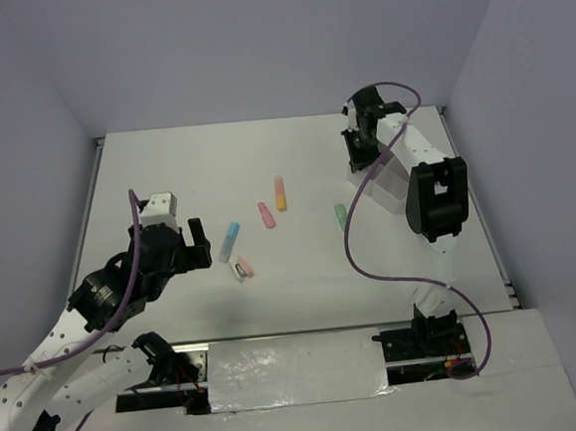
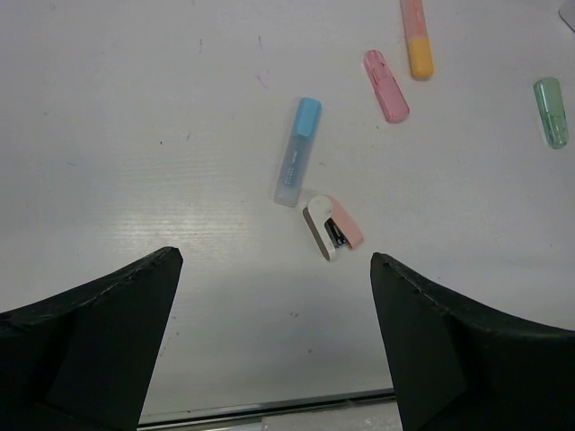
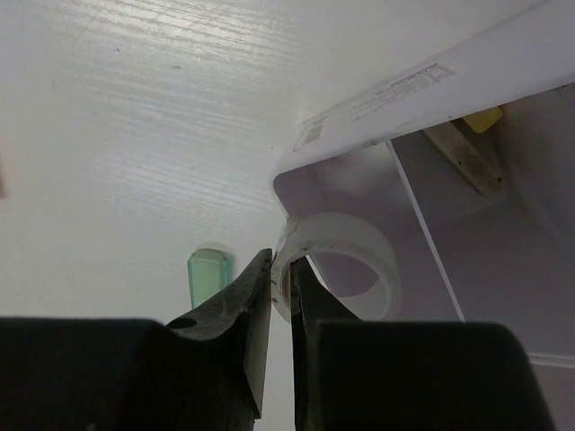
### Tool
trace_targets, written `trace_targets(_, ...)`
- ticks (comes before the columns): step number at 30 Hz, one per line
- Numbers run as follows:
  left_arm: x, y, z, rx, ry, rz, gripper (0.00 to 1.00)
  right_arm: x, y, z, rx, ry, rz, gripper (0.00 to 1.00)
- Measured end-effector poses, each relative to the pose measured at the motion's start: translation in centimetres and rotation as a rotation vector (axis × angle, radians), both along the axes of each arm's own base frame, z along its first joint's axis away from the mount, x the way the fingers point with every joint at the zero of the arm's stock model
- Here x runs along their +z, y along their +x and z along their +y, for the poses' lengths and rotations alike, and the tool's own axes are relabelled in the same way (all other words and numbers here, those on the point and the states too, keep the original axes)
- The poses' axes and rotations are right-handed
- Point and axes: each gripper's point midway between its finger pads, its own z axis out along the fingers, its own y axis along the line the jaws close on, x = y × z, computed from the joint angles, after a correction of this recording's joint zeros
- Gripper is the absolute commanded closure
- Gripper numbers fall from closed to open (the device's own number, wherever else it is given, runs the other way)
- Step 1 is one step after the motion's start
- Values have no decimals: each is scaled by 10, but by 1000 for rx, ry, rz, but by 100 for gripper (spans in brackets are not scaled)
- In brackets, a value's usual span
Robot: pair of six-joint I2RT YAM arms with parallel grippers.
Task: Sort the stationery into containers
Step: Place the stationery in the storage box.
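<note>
L gripper [image 1: 195,248], jaws wide apart w/ nothing between, is hovering over near-left table [image 1: 164,165] by blue tube [image 2: 296,153], mini stapler [image 2: 332,227], pink piece [image 2: 386,85], orange marker [image 2: 416,36] & green piece [image 2: 550,112], while R gripper [image 3: 280,287] is pinching tape ring [image 3: 346,260] by its wall at a corner compartment of white divided tray [image 3: 404,99], far right.

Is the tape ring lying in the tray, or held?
Held: the right end effector pinches the tape ring by its wall, over a compartment of the tray.
</note>
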Motion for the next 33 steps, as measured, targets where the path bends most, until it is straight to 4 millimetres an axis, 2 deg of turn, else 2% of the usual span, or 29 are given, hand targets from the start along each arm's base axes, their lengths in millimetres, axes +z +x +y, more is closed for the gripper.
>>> trace_targets(7,-2,0,-2,-7,3,5,1,-1,0,-1,-2,1,1,71)
trace_targets(17,0,1,-3,-11,-5,-1,1,-1,1,-5,-11,2,1,69)
trace_targets(25,0,2,-4,-12,-8,-4,1,2,2,-5,-17,2,-4,57)
trace_targets(33,1,2,-5,-17,-12,-4,1,27,7,-4,-23,13,-64,56)
